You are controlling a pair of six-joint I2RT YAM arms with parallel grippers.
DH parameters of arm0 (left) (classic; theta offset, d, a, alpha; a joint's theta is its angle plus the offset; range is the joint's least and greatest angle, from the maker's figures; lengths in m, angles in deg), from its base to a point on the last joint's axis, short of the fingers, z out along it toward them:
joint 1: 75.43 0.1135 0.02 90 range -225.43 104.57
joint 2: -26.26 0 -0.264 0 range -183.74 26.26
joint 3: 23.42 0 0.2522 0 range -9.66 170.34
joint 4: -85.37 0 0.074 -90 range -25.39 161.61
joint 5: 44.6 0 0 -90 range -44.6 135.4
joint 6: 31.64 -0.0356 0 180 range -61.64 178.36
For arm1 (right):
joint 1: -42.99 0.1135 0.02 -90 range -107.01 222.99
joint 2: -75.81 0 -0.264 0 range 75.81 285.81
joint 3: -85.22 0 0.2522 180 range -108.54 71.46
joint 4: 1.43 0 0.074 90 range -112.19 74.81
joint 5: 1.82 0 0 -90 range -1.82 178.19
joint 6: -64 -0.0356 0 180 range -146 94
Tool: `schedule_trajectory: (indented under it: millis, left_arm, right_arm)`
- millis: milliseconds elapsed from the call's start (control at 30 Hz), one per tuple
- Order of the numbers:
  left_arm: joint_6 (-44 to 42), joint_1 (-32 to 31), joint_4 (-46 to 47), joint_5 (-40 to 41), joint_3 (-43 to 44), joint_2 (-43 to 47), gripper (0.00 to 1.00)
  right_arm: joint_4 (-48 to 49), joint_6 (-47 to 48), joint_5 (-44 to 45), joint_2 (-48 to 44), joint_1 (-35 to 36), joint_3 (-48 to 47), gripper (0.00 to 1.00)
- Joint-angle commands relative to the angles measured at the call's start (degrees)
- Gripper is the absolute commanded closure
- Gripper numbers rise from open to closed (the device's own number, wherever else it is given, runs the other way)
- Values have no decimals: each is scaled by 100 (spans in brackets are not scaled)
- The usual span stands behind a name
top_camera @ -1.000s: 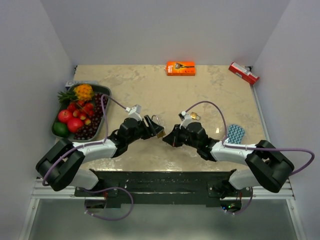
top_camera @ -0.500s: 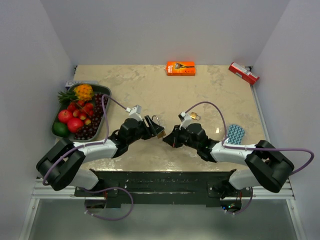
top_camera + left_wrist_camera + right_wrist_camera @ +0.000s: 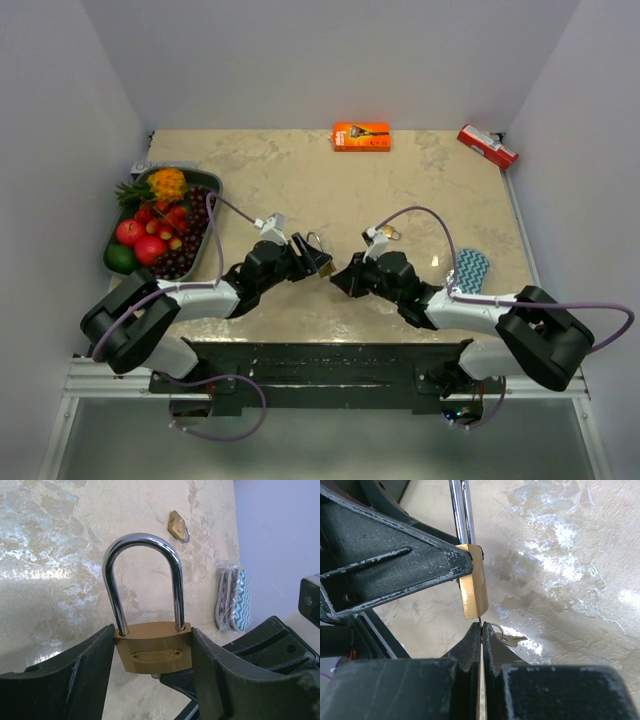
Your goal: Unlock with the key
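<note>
Brass padlock (image 3: pixel 152 652) sits clamped in left claw (image 3: pixel 312 256), second padlock (image 3: pixel 176 524) lies loose; right claw (image 3: pixel 339 280) pinches one key (image 3: pixel 480 627).

Padlock (image 3: pixel 152 652) between left jaws; key (image 3: pixel 480 630) touching its underside.

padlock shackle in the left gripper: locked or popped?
Locked. Both legs of the shackle sit down in the padlock body, as the left wrist view shows.
</note>
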Motion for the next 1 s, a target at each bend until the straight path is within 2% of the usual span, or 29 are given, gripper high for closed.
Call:
schedule_trajectory:
  millis: [0, 467, 967]
  left_arm:
    - [420, -498, 700, -970, -7, -147, 100]
    - [614, -947, 867, -821, 151, -403, 100]
    - [113, -920, 1315, -1260, 37, -130, 100]
  right_arm:
    - [1472, 86, 907, -183, -94, -112, 100]
    - [2044, 148, 1161, -25, -85, 2, 100]
    - [2228, -572, 521, -60, -278, 187, 100]
